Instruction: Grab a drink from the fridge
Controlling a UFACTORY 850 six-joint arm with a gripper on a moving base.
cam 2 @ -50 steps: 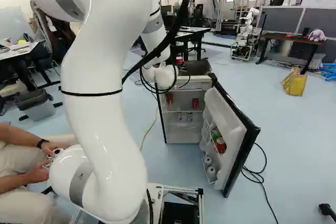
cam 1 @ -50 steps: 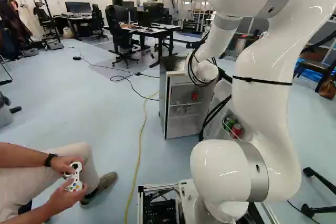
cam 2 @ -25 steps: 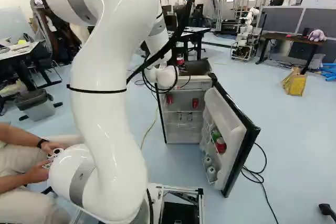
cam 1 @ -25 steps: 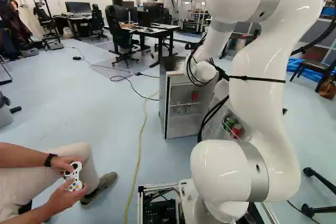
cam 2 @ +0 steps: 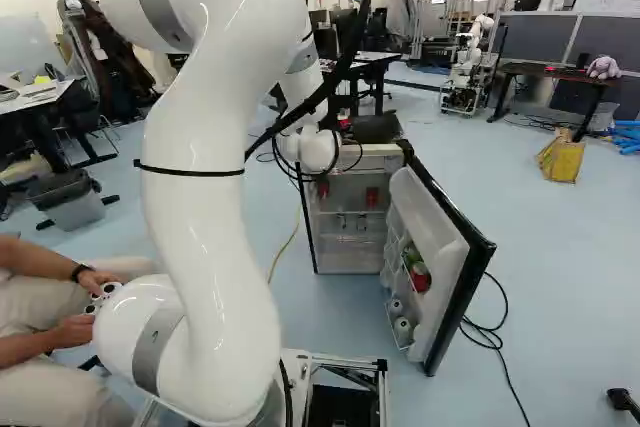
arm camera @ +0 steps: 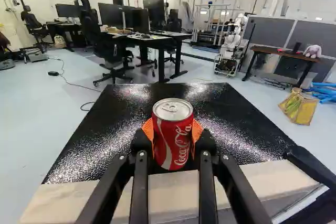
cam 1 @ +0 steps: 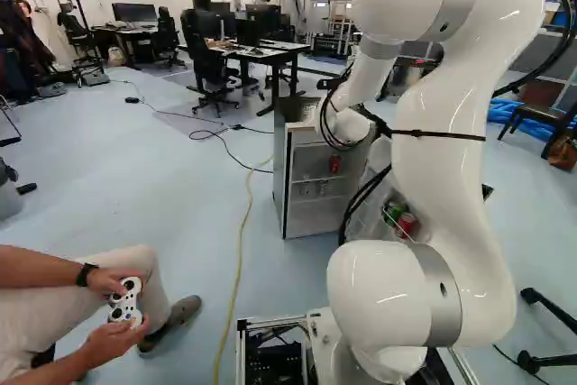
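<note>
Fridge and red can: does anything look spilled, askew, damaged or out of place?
Only the fridge door stands out: it is wide open, though the gripper holds the red can outside the fridge. No spill or dent shows.

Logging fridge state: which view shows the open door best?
Right base view: the door stands open, inner side and drinks in plain sight. Left base: the arm hides much of it, though some drinks show. Wrist: seemingly just its dark top edge, beside the fridge top.

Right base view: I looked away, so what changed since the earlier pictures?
The upper part of my arm has shifted right in that view. The base and open fridge stayed put. Whether the grip on the can changed, I cannot tell.
</note>
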